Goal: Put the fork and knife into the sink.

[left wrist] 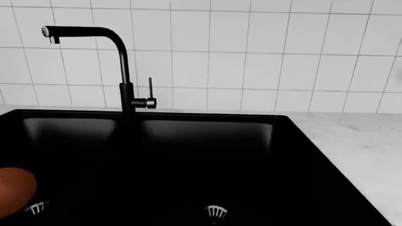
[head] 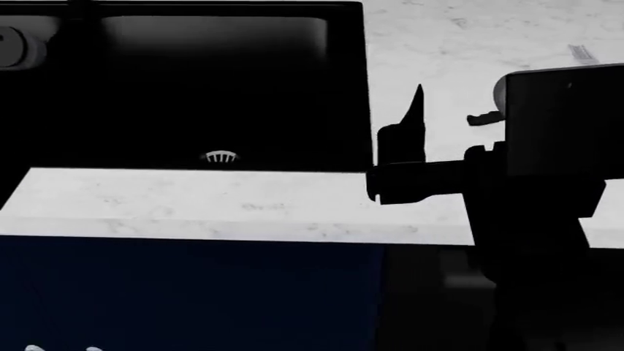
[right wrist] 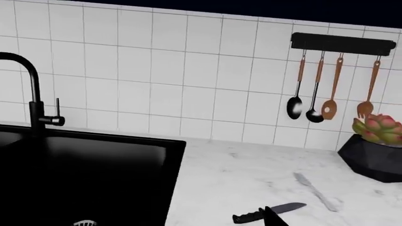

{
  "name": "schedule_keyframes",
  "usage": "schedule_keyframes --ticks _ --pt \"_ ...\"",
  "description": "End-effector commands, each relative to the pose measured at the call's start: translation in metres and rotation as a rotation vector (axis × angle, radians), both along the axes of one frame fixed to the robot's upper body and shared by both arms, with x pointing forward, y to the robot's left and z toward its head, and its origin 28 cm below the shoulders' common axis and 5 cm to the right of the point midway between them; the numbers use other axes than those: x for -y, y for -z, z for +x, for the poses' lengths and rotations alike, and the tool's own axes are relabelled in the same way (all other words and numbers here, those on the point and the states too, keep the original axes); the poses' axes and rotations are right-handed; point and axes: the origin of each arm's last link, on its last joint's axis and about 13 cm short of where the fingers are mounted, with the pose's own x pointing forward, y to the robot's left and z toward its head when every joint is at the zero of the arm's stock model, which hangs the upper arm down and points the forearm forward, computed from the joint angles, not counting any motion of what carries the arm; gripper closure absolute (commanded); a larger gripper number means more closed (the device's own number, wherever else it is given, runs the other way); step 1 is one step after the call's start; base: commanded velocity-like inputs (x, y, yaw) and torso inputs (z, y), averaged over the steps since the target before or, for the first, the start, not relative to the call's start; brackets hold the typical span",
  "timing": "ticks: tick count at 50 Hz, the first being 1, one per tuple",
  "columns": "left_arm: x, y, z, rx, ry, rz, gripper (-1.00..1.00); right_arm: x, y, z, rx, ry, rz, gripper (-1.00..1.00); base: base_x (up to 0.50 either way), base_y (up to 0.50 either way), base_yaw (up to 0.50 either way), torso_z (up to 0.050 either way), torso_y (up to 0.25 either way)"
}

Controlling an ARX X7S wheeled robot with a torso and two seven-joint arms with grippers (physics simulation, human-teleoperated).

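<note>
The black sink point(head: 292, 88) fills the head view's upper left, with a silver drain strainer point(head: 221, 157) in it. On the marble counter to its right lies the knife point(right wrist: 267, 213), black handle toward the sink. The pale fork point(right wrist: 316, 190) lies just beyond it. In the head view only the knife's handle end point(head: 481, 118) and the fork's tip point(head: 582, 53) show past my right arm. My right gripper point(head: 414, 121) hovers over the counter between sink and knife. Only one pointed black finger point(right wrist: 274, 218) shows, beside the knife's handle. My left gripper is out of sight.
A black faucet point(left wrist: 125, 75) stands behind the sink point(left wrist: 188, 160), which has two strainers. An orange-brown round object point(left wrist: 12, 190) shows at the left wrist view's edge. On the tiled wall hangs a utensil rack point(right wrist: 342, 44). A potted succulent point(right wrist: 377, 150) stands near the fork.
</note>
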Motion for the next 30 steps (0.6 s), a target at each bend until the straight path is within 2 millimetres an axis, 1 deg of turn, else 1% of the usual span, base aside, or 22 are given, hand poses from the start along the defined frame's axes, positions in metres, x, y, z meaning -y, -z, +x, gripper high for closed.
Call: schedule_keyframes --ticks 1,7,15,30 --pt "0.0002 -0.0047 -0.0007 0.008 0.008 -0.022 -1.00 0.0009 -0.0031 -0.0023 0.002 -0.016 0.012 -1.00 0.02 -0.50 0.00 0.000 0.000" --pt "-0.0002 -0.0036 0.0000 0.007 0.006 -0.025 -1.00 0.0009 -0.0026 -0.0023 0.004 -0.020 0.014 -1.00 0.06 -0.50 0.00 0.000 0.000" --pt "0.0002 -0.0025 -0.0005 0.008 0.007 -0.025 -1.00 0.0006 -0.0028 -0.0032 0.011 -0.031 0.017 -1.00 0.19 -0.49 0.00 0.000 0.000" --pt "-0.0011 -0.0035 -0.0007 0.007 -0.002 -0.023 -1.00 0.0001 -0.0015 -0.0015 0.022 -0.050 0.012 -1.00 0.37 -0.35 0.00 0.000 0.000"
